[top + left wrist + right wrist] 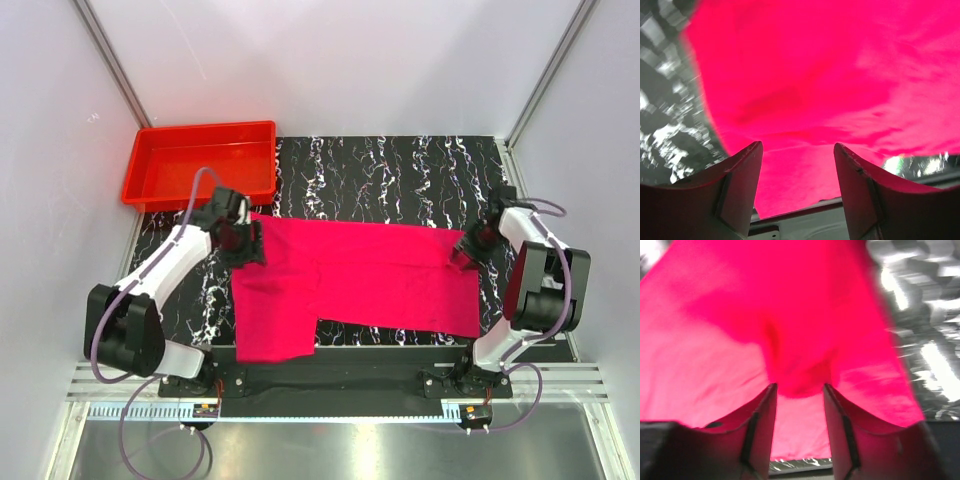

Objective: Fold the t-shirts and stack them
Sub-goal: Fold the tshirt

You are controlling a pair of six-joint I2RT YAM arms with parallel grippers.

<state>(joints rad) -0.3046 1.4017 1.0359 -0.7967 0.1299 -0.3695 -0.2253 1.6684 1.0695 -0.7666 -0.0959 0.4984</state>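
The magenta-pink t-shirt (pixel 360 280) lies spread flat across the black marbled table (pixel 380 170), its lower left part reaching the near edge. My left gripper (pixel 243 243) hovers over the shirt's far left corner. In the left wrist view its jaws (pixel 797 146) stand apart, with the cloth (pixel 815 75) lying beyond them and nothing between. My right gripper (pixel 463 252) is at the shirt's far right corner. Its jaws (pixel 800 386) are also apart, and a small raised hump of cloth (pixel 800 365) sits just past the tips.
A rigid red tray (pixel 205 130) stands at the back left of the table, just behind the left arm. White walls with metal posts close in the left, right and back sides. The arm bases sit on a black rail at the near edge.
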